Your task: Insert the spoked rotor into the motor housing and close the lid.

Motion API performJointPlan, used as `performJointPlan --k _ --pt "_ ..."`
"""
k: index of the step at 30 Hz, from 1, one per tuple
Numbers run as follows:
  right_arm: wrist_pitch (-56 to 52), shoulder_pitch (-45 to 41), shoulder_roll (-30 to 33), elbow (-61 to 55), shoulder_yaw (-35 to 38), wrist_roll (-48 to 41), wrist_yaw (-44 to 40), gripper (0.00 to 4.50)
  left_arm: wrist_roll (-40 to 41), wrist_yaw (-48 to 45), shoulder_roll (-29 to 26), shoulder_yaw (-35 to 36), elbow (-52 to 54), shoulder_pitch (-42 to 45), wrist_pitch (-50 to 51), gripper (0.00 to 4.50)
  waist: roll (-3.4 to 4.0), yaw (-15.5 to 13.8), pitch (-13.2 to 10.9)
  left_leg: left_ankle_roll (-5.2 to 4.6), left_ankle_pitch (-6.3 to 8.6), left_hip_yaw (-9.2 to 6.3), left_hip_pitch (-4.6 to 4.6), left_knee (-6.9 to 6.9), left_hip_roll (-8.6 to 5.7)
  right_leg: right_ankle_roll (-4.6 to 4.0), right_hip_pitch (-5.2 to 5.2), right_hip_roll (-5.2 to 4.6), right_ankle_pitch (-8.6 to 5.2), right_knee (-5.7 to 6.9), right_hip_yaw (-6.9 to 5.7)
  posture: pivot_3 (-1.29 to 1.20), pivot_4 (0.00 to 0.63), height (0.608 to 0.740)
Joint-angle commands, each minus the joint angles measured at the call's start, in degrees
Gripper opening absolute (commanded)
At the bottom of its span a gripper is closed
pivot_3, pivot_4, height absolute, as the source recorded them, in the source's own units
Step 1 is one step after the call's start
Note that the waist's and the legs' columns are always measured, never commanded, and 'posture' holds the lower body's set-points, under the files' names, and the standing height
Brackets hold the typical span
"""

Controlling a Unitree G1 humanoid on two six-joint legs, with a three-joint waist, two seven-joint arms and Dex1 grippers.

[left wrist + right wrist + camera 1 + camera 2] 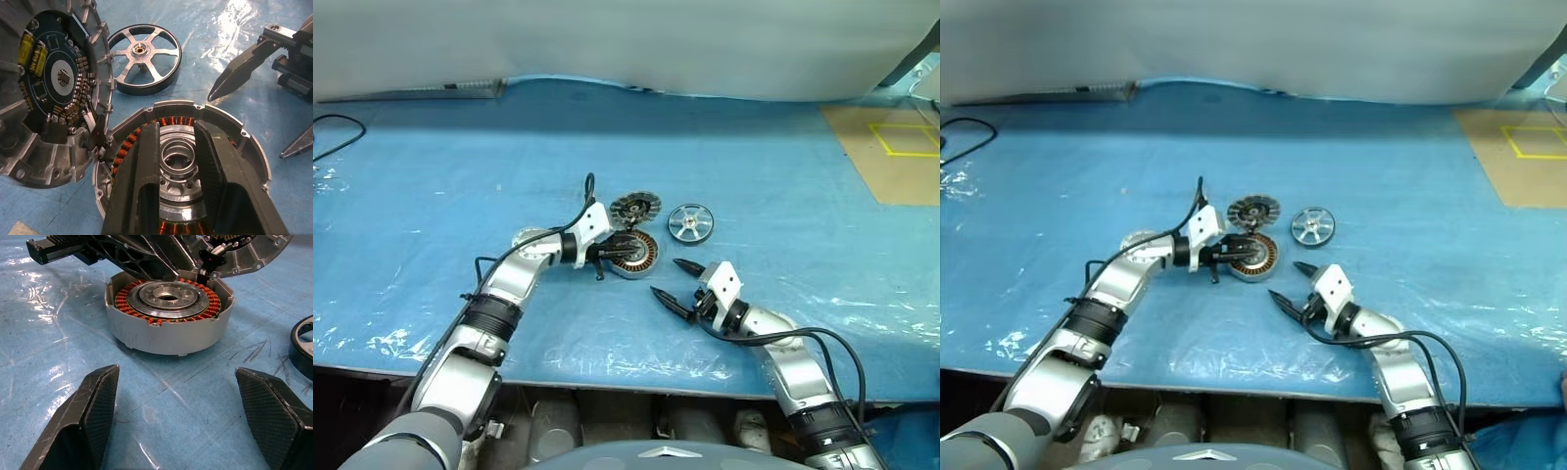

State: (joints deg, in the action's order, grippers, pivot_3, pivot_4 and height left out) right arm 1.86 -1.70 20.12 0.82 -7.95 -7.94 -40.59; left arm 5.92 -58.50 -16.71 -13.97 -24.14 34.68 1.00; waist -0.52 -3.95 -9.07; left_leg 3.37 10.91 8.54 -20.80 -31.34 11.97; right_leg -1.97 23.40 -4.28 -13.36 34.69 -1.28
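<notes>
The motor housing (641, 257) sits mid-table on the blue sheet, its copper windings (128, 296) exposed. The lid (636, 207) stands tilted up on the housing's far rim, with its circuit-board face (58, 78) showing. The spoked rotor (690, 223) lies flat just to the right of the lid. My left gripper (177, 128) reaches in from the left over the housing's centre, its fingers a little apart with nothing between them. Nearer the table's front edge, my right gripper (666, 276) points at the housing from a short distance, wide open and empty.
A pale round joint shows on my left forearm. A tan board with a yellow square (901, 147) covers the far right. A black cable (337, 125) loops at the far left, and a white backdrop (626, 39) closes the back.
</notes>
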Motion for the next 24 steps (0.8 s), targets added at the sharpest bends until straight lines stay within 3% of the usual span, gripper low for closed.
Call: performJointPlan --k 1,7,18,21,24 --pt "-0.1 -0.6 -0.1 -1.5 -0.2 0.2 0.5 4.02 -1.0 -0.3 0.1 -0.7 -0.3 0.9 -1.8 0.69 0.00 0.0 0.0 0.00 0.00 0.00 0.00 0.00 0.00 0.00 0.00 0.00 0.00 0.00 0.00 0.00 0.150 0.740" --pt "-1.4 -0.5 0.0 -2.1 -0.4 -0.2 0.4 4.02 -0.9 -0.7 0.3 -0.8 -1.0 0.6 -1.5 0.69 0.00 0.0 0.0 -0.08 -0.05 -0.01 -0.02 -0.01 0.00 0.00 0.00 0.00 0.00 0.00 0.00 0.00 0.150 0.740" --pt "-2.5 -0.9 0.4 -2.8 -0.1 -0.7 0.2 4.02 3.3 -1.7 0.5 2.0 3.5 -0.2 -0.5 4.42 0.00 0.0 0.0 -0.08 -0.05 -0.01 -0.02 -0.02 0.01 -0.01 0.00 0.00 0.00 0.01 -0.01 0.00 0.150 0.740" --pt "-2.8 -1.2 0.7 -3.1 0.7 -1.1 0.2 4.02 5.4 -2.9 -0.2 2.7 7.2 -1.4 1.5 4.32 0.00 0.0 0.0 -0.08 -0.05 -0.01 -0.03 -0.02 0.00 -0.01 0.00 0.00 0.00 0.01 -0.01 0.00 0.150 0.740" --pt "-2.8 -2.4 1.6 -2.8 2.2 -0.6 1.1 4.02 7.5 -3.0 -1.0 3.4 11.1 -3.0 4.1 3.45 0.00 0.0 0.0 -0.08 -0.04 -0.01 -0.02 -0.02 0.01 -0.01 0.00 -0.01 0.00 0.01 -0.01 0.00 0.150 0.740"
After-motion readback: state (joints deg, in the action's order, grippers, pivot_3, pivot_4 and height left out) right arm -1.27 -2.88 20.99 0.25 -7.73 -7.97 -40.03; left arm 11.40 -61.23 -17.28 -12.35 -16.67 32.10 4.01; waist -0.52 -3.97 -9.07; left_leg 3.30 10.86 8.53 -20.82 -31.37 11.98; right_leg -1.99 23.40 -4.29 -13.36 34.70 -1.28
